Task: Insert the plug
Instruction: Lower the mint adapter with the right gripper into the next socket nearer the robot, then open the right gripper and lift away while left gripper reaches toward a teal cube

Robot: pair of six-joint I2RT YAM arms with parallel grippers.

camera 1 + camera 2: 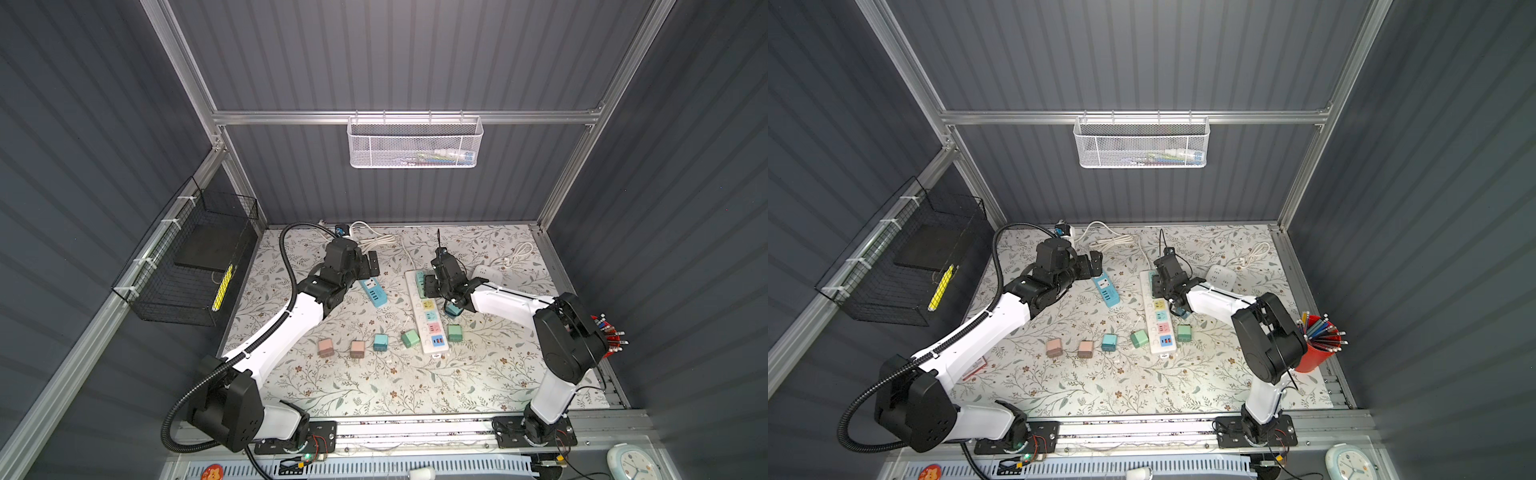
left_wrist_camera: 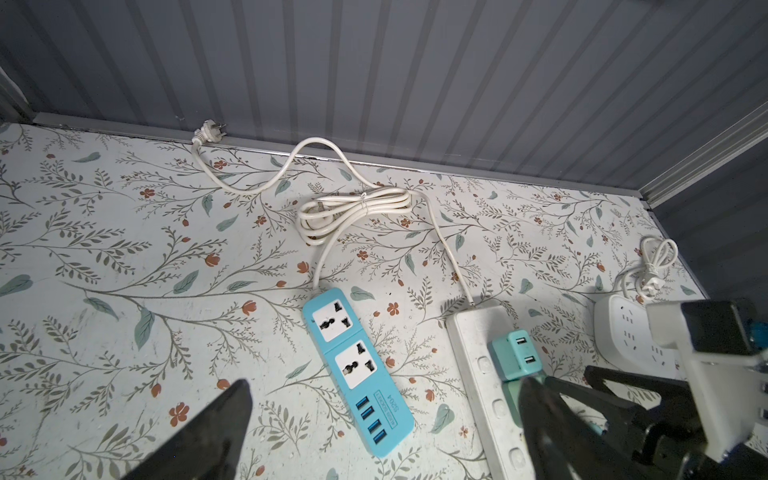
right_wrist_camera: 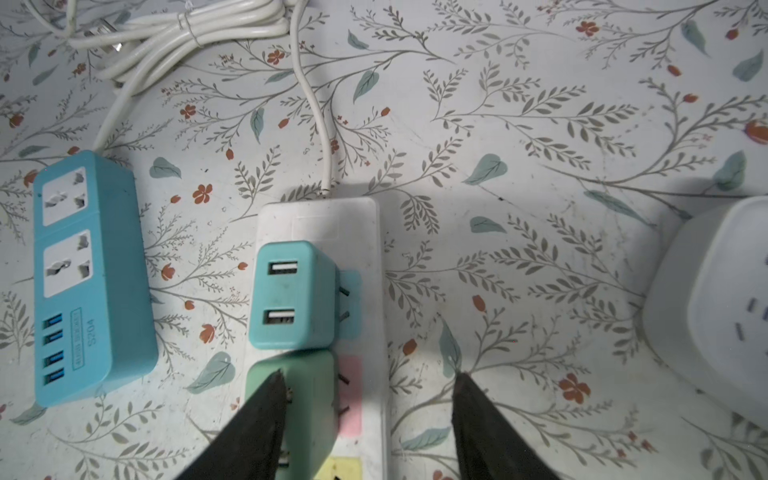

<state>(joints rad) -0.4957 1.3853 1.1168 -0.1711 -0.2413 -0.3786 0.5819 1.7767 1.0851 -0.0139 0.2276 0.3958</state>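
A white power strip (image 1: pixel 420 328) (image 1: pixel 1152 332) (image 3: pixel 365 232) lies mid-table with coloured sockets. At its far end a teal plug (image 3: pixel 291 295) (image 2: pixel 517 353) and a green plug (image 3: pixel 316 399) stand upright on it, one behind the other. My right gripper (image 3: pixel 370 399) (image 1: pixel 430 286) (image 1: pixel 1158 286) hangs open above the green plug. One finger (image 3: pixel 266 415) overlaps the plug's side, while its opposite finger is out over the table. My left gripper (image 2: pixel 382 415) (image 1: pixel 372 264) (image 1: pixel 1096 262) is wide open and empty above the blue power strip (image 2: pixel 357 370) (image 1: pixel 372 293).
Several loose plugs lie in a row near the strip's front end: pink (image 1: pixel 325 347), pink (image 1: pixel 356 348), teal (image 1: pixel 380 342), green (image 1: pixel 410 338), green (image 1: pixel 454 332). A white socket block (image 1: pixel 487 274) (image 3: pixel 715 311) sits right of the strip. Coiled white cable (image 2: pixel 357 208) lies at the back.
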